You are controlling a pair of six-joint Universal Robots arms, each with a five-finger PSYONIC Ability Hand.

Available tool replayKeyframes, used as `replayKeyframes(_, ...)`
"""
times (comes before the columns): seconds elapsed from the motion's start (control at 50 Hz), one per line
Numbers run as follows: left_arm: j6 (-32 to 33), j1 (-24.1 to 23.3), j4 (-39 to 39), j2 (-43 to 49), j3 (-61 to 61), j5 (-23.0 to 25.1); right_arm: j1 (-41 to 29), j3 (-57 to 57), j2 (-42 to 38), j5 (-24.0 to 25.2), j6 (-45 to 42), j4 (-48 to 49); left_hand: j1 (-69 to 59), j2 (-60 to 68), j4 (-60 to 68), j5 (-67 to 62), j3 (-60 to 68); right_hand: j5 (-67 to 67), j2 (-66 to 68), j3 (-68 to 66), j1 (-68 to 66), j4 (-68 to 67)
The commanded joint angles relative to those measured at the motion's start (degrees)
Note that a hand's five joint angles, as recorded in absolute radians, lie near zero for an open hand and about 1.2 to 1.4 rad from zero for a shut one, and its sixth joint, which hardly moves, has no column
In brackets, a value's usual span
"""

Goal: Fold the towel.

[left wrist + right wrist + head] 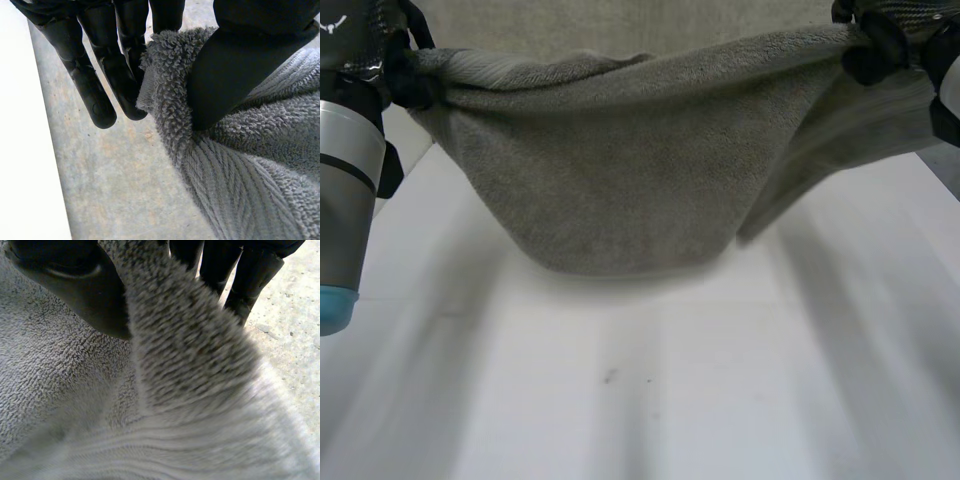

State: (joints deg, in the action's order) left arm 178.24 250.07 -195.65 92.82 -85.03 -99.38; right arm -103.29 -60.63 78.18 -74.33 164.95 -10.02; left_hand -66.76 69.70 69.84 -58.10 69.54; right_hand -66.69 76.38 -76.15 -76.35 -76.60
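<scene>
A grey terry towel (630,190) hangs in the air between my two hands and sags in a curve above the white table (670,390). My left hand (410,80) grips its left upper corner. In the left wrist view the thumb (225,75) presses the towel's (250,175) corner against the fingers (125,85). My right hand (875,50) holds the right upper corner. In the right wrist view the towel (190,365) runs between the thumb (85,290) and the fingers (250,280). A fold of cloth droops below the right hand.
My left forearm (345,200), grey with a light-blue cap, stands upright beside the towel's left end. Beyond the left hand's fingers lie the white table's edge (25,150) and a grey floor (115,190).
</scene>
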Motion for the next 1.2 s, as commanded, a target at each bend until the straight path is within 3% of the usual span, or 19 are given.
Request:
replayKeyframes(0.02,-2.28,-0.19,-0.26,4.55,-1.1,1.11,-1.64,2.62,-2.14,-0.72,-5.59,-12.55,-13.24,10.3,10.16,-11.9,10.46,-3.31,3.62,-3.85,-3.65,-3.4)
replayKeyframes(0.1,-2.54,-0.54,-0.08,9.73,-2.5,2.43,-4.98,6.56,-10.12,-3.44,-10.94,-18.79,-13.24,10.3,10.16,-11.9,10.46,-3.31,3.62,-3.85,-3.65,-3.4)
replayKeyframes(0.22,-3.94,-0.81,-0.78,17.99,-0.23,4.54,-7.18,14.14,-19.38,-7.58,-15.71,-20.13,-13.24,10.3,10.16,-11.9,10.46,-3.31,3.62,-3.85,-3.65,-3.4)
replayKeyframes(0.28,-6.49,-0.9,-1.31,22.03,5.89,5.68,-7.62,26.03,-28.3,-11.0,-16.33,-16.28,-13.24,10.3,10.16,-11.9,10.46,-3.31,3.62,-3.85,-3.65,-3.4)
replayKeyframes(0.36,-9.58,-0.9,-1.4,25.3,14.54,5.95,-7.62,37.98,-35.0,-11.8,-16.15,-8.75,-13.24,10.3,10.16,-11.9,10.46,-3.31,3.62,-3.85,-3.65,-3.4)
replayKeyframes(0.46,-13.09,-0.81,-1.31,27.32,29.46,5.6,-7.8,43.49,-35.47,-11.71,-13.53,1.38,-13.24,10.3,10.16,-11.9,10.46,-3.31,3.62,-3.85,-3.65,-3.4)
replayKeyframes(0.6,-13.71,-0.46,-1.14,25.83,31.07,5.51,-7.8,37.78,-29.75,-9.96,-6.48,3.69,-13.24,10.3,10.16,-11.9,10.46,-3.31,3.62,-3.85,-3.65,-3.4)
replayKeyframes(0.66,-13.71,-0.11,-0.87,25.3,28.45,5.6,-7.89,31.89,-27.73,-6.79,-6.66,2.9,-13.24,10.3,10.16,-11.9,10.46,-3.31,3.62,-3.85,-3.65,-3.4)
replayKeyframes(0.7,-13.71,0.25,-0.96,25.13,25.79,5.95,-7.98,24.72,-26.15,-3.12,-9.11,-0.16,-13.24,10.3,10.16,-11.9,10.46,-3.31,3.62,-3.85,-3.65,-3.4)
replayKeyframes(0.78,-13.09,1.21,-1.57,25.3,16.42,6.47,-8.15,18.74,-25.88,-1.26,-13.75,-4.55,-13.24,10.3,10.16,-11.9,10.46,-3.31,3.62,-3.85,-3.65,-3.4)
replayKeyframes(0.88,-12.57,1.39,-3.06,28.1,5.52,8.05,-8.42,5.39,-27.46,-0.38,-23.08,-8.62,-13.24,10.3,10.16,-11.9,10.46,-3.31,3.62,-3.85,-3.65,-3.4)
replayKeyframes(1.02,-10.72,1.65,-4.65,31.01,-1.28,9.29,-8.33,-2.55,-31.42,-0.46,-24.41,-6.34,-7.37,4.44,4.29,-6.03,4.59,-3.31,3.62,-3.85,-3.65,-3.4)
replayKeyframes(1.1,-7.73,2.27,-4.39,31.19,-4.35,9.38,-8.33,-3.71,-31.42,-0.46,-24.24,-5.72,1.88,-4.81,-4.96,3.22,-4.66,-3.31,3.62,-3.85,-3.65,-3.4)
replayKeyframes(1.14,-4.32,2.62,-3.78,30.4,-6.63,9.55,-8.42,-6.24,-30.55,-0.38,-24.24,-4.49,22.29,-25.22,-25.37,23.63,-25.07,-3.31,3.62,-3.85,-3.65,-3.4)
replayKeyframes(1.2,-2.19,2.71,-3.33,29.26,-7.69,9.64,-8.42,-7.13,-29.75,-0.46,-23.97,-3.96,33.67,-36.6,-36.75,35.01,-36.45,-3.31,3.62,-3.85,-3.65,-3.4)
